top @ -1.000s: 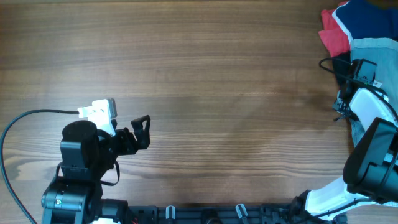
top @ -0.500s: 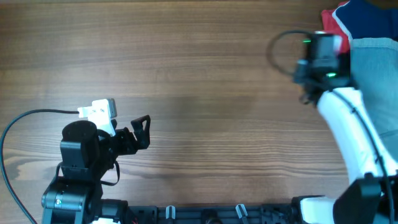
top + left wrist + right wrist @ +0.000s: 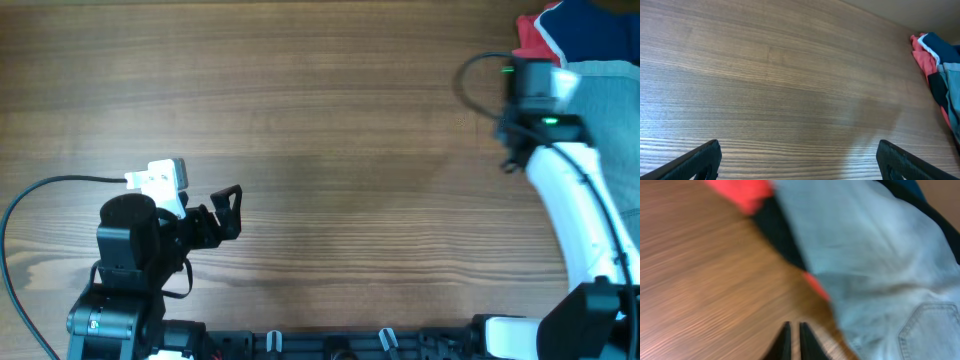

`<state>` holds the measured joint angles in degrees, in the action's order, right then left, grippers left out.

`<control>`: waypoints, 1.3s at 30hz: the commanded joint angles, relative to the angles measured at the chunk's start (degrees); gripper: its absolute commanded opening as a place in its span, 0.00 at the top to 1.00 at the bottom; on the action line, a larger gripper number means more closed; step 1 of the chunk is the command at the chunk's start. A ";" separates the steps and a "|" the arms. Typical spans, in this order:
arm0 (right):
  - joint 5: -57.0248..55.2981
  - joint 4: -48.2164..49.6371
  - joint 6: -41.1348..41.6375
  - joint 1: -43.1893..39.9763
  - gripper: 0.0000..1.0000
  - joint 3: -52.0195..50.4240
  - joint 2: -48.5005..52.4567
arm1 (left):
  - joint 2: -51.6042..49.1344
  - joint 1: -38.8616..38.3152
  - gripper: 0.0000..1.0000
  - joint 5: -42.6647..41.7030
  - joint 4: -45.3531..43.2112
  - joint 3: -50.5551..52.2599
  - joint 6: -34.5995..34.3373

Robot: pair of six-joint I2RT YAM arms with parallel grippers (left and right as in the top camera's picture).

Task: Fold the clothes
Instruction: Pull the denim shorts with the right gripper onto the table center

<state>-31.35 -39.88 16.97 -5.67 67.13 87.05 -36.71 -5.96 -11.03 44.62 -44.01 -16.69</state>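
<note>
Left gripper (image 3: 228,208) sits near left, jaws wide and empty. Right gripper (image 3: 794,339), fingers almost pinched together on nothing, hovers just beside the jeans (image 3: 875,275), heaped far right against a red garment (image 3: 740,191). The denim looks limp and fairly heavy, probably best pinched at a thick edge.

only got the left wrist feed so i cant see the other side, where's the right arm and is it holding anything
Observer: The right gripper is at the far right of the table, by the pile's edge, shut over bare wood with nothing in it.
Operator: i only see red and navy cloth, any jeans there
Observer: Yes, pale blue jeans lie over a red garment and a dark garment; a stitched back pocket shows.
Operator: and my own arm
Observer: From overhead, the left gripper is open at the near left, well away from the pile.
</note>
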 commanded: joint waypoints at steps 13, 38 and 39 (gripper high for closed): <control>9.11 3.85 -9.44 -19.82 0.31 0.24 20.57 | 0.33 -0.20 0.00 -0.94 -0.17 -1.01 -0.50; 12.11 2.80 1.40 31.10 0.05 5.03 0.02 | 0.33 -0.22 0.00 -0.96 -0.17 -1.01 -0.50; 11.37 0.72 2.58 29.99 0.05 5.03 -1.25 | 0.33 -0.20 0.00 -0.96 -0.20 -1.01 -0.50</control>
<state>-12.49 -35.79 15.79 27.22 71.48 90.48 -36.71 -5.96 -11.03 44.62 -44.01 -16.69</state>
